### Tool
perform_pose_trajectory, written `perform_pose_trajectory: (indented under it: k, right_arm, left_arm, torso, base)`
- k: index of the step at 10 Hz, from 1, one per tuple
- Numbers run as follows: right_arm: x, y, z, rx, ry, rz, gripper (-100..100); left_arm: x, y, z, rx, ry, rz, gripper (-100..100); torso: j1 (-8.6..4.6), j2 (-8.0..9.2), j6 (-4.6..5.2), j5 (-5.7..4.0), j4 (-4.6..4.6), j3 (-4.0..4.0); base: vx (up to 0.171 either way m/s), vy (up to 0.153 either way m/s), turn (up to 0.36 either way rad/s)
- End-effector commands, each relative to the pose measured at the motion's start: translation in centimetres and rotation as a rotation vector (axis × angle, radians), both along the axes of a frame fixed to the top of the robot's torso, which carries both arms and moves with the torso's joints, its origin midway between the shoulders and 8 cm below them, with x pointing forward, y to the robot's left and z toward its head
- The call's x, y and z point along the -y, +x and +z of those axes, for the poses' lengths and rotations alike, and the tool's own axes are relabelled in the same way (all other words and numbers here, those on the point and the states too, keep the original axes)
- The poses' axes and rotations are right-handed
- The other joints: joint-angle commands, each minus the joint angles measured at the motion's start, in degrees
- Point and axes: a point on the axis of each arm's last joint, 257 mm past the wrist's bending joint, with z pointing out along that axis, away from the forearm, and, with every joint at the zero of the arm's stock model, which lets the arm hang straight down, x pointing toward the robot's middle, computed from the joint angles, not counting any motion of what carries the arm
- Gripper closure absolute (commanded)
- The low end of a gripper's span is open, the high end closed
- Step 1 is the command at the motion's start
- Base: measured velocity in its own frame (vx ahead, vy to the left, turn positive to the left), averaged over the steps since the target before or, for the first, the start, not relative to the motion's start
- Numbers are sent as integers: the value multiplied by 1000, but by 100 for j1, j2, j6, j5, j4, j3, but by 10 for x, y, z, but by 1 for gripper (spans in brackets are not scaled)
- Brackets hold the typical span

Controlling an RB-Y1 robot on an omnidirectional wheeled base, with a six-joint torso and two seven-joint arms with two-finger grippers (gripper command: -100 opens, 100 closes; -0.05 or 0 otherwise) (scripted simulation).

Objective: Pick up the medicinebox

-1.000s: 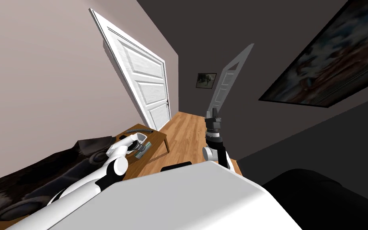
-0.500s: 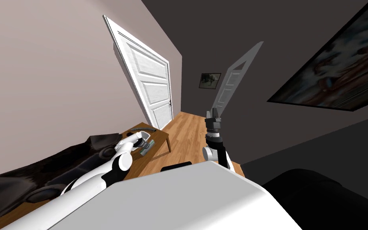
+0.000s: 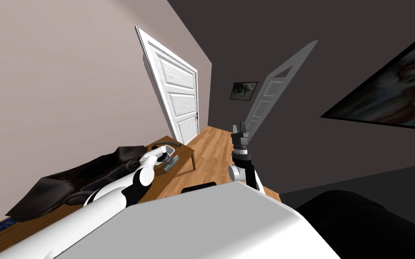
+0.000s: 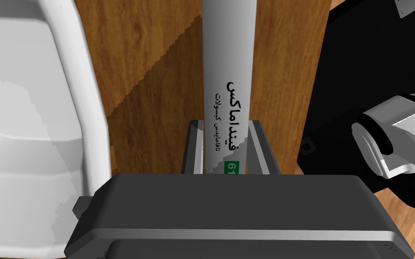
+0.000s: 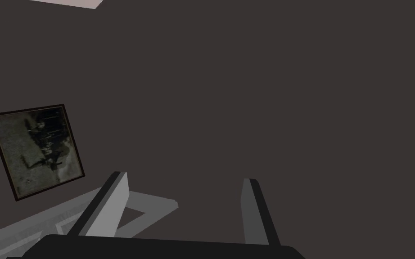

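The medicine box (image 4: 229, 67) is a long, narrow white box with black script and a small green patch. It runs away from my left gripper (image 4: 227, 146) over the wooden table top (image 4: 143, 54). The two fingers (image 4: 194, 146) press its sides, so that gripper is shut on it. From the head, my left gripper (image 3: 168, 159) is at the table (image 3: 182, 153) with the box (image 3: 170, 165) at its tip. I cannot tell whether the box rests on the wood or hangs just above it. My right gripper (image 3: 240, 130) is raised in front of me, open (image 5: 186, 202) and holding nothing.
A white container (image 4: 31, 112) stands on the table close beside the left gripper. A dark, rumpled couch or blanket (image 3: 89, 173) lies to the table's left. A white panelled door (image 3: 179, 99) stands behind the table, and wooden floor (image 3: 213, 153) runs to the right.
My head view has swung, so the door, table and wall picture have slid right. My left arm stays at the medicine box; my right arm is unmoved.
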Motion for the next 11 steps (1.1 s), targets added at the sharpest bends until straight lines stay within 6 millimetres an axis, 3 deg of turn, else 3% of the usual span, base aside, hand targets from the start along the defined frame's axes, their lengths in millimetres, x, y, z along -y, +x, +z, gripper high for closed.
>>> perform_pose_trajectory:
  k: [1,2,4,5,6,7,8,10,11]
  right_arm:
    - [0,0,0,0,0,0,0]
    - [0,0,0,0,0,0,0]
    - [0,0,0,0,0,0,0]
    - [0,0,0,0,0,0,0]
    - [0,0,0,0,0,0,0]
    - [0,0,0,0,0,0,0]
    - [0,0,0,0,0,0,0]
    - [0,0,0,0,0,0,0]
    - [0,0,0,0,0,0,0]
  left_arm:
    - [20,15,7,15,11,-40,100]
    - [41,16,3,-3,14,-77,100]
    - [45,20,7,2,11,-83,100]
    - [66,28,13,5,22,-124,100]
    - [51,46,27,63,45,-104,100]
    - [57,50,31,66,41,-114,100]
    - [65,30,14,11,23,-123,100]
    - [61,41,23,40,32,-118,100]
    - [65,30,14,10,23,-123,100]
  torso:
    - [0,0,0,0,0,0]
    - [4,0,-6,-2,1,1]
    - [4,3,1,-3,7,5]
    - [-5,5,3,-5,7,6]
    - [-4,10,-6,-7,9,9]
    - [-3,9,-5,-13,16,13]
    - [-11,9,1,-11,16,13]
    - [-17,16,-4,-11,11,13]
    - [-17,17,-3,-13,16,16]
  base:
    - [1,30,268]
    - [1,44,414]
    - [5,25,35]
    - [5,29,249]
    - [0,13,142]
    - [2,9,-4]
    - [9,7,-31]
    - [-3,-3,5]
    - [0,0,0]
